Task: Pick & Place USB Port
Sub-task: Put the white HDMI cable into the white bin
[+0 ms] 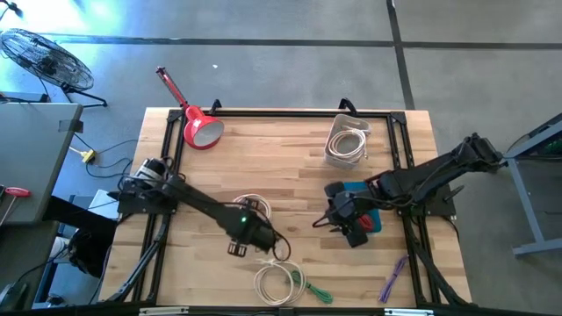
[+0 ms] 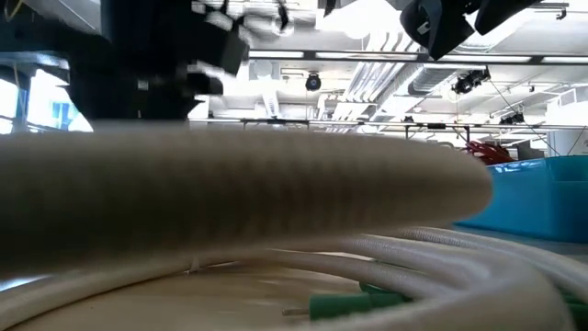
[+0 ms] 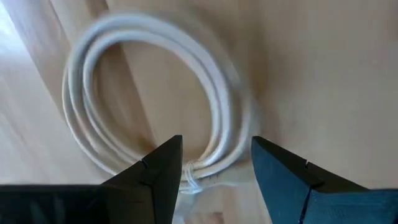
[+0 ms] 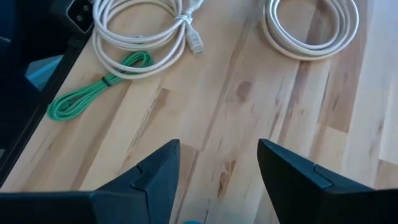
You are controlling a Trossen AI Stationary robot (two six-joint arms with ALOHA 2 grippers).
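A white coiled USB cable point(image 3: 149, 93) lies flat on the wooden table point(image 1: 290, 175) near its middle. My left gripper point(image 3: 216, 165) points down over it, open, with a finger on either side of the coil's bound stretch point(image 3: 208, 167); I cannot tell whether they touch it. In the high view that gripper point(image 1: 253, 241) covers part of the coil point(image 1: 253, 204). A second white coil point(image 4: 140, 28) with a plug end point(image 4: 196, 43) lies near the table's near edge beside a green cable point(image 4: 93, 90). My right gripper point(image 4: 217, 168) hangs open above a blue bin point(image 1: 369, 218).
A clear container point(image 1: 347, 140) with more white cable stands at the far right. A red long-handled object point(image 1: 198, 127) lies at the far left, and a purple item point(image 1: 392, 276) at the near right. Black frame rails run along the table's edges.
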